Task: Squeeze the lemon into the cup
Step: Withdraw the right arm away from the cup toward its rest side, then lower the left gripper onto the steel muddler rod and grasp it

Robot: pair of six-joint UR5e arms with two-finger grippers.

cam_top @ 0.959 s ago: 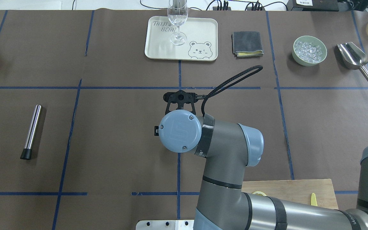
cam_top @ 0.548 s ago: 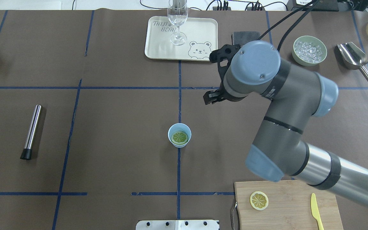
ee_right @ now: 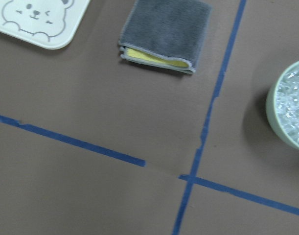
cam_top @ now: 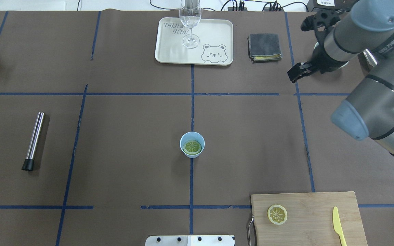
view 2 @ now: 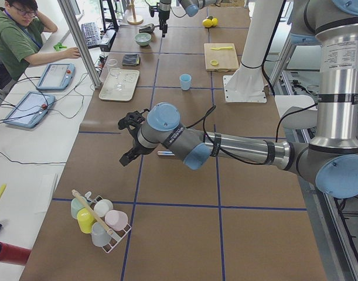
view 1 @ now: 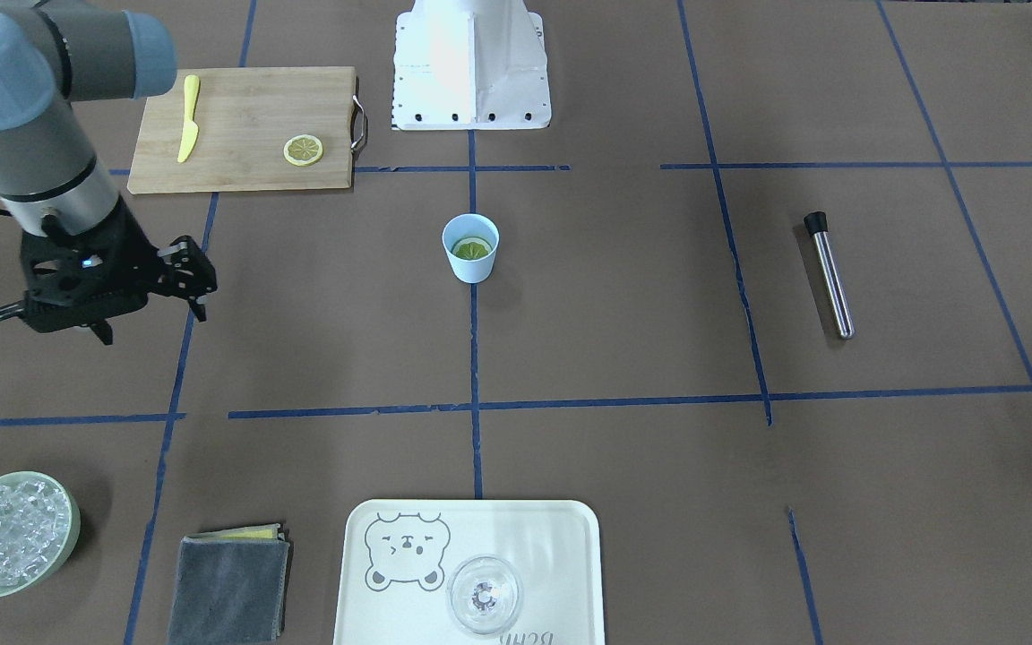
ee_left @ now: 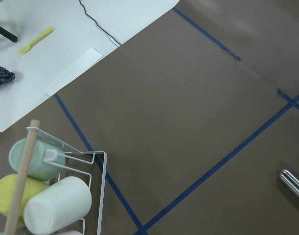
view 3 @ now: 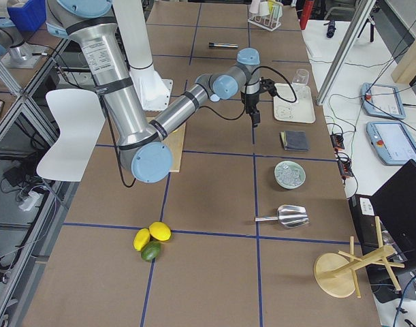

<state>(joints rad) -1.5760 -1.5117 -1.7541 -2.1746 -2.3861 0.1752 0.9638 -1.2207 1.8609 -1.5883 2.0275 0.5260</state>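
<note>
The right black two-finger pincer (view 1: 155, 326) hung over the brown paper-covered table (cam_top: 121, 136). Its fingers were spread wide and it had nothing in it. It was close to a spot where two blue tape lines cross. Just beyond it, on the side away from the robot, lay a folded grey cloth with a yellow edge (cam_top: 264, 46). A pale green bowl of ice (view 1: 73, 546) stood there too.

The small light blue plastic cup (view 1: 471, 267) stood well apart from that pincer. It was in the middle of the table, right on a blue tape line, and nearer the robot's base. A thin round lemon slice (cam_top: 192, 147) lay flat inside the cup.

A second yellow lemon slice (cam_top: 277, 214) lay on the wooden cutting board (cam_top: 313, 205), near the robot's right side. A yellow plastic knife (cam_top: 336, 220) lay on the board too, apart from that slice.

The left pincer (view 2: 129, 153) hung far off at the robot's left end of the table. It was open.
</note>
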